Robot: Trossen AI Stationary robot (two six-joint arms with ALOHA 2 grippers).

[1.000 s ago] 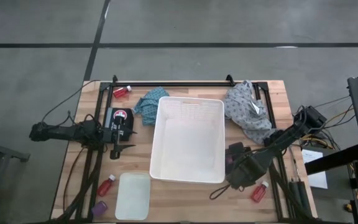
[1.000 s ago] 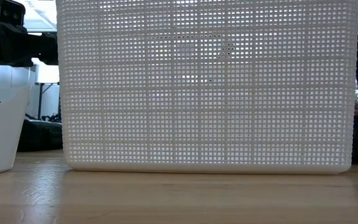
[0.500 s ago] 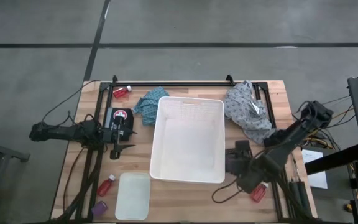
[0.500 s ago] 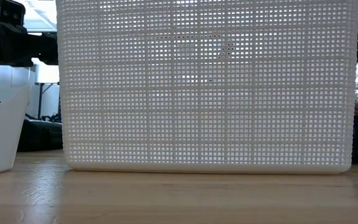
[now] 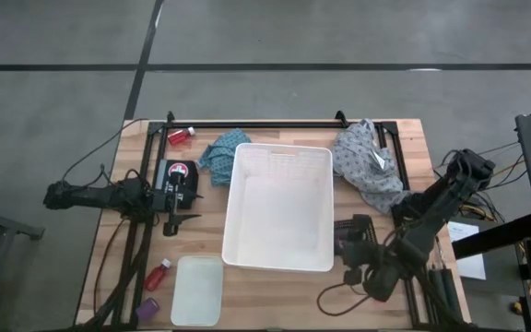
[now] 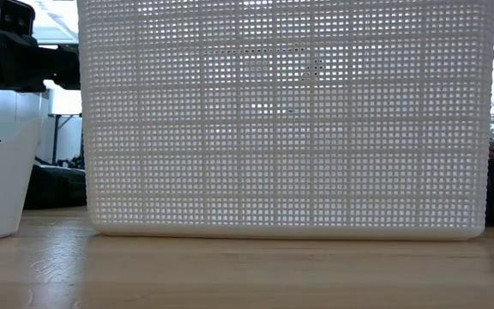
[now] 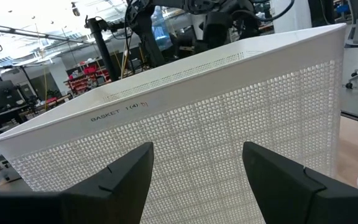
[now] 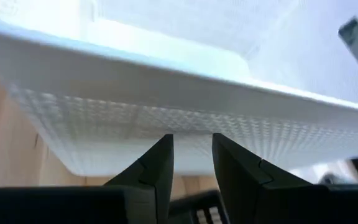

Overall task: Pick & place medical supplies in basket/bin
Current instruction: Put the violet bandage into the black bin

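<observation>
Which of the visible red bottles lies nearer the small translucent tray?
The red bottle just left of the tray; the other red bottle lies at the table's far left corner.

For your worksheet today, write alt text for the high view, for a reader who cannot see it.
A large white basket, empty, sits mid-table. The right gripper hangs by its near right corner, while the left gripper waits to its left. A teal cloth and a grey cloth flank its far end.

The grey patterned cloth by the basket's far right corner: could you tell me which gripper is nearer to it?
Right. The right gripper sits near the table's front right, below the grey patterned cloth; the left gripper waits across the basket.
</observation>
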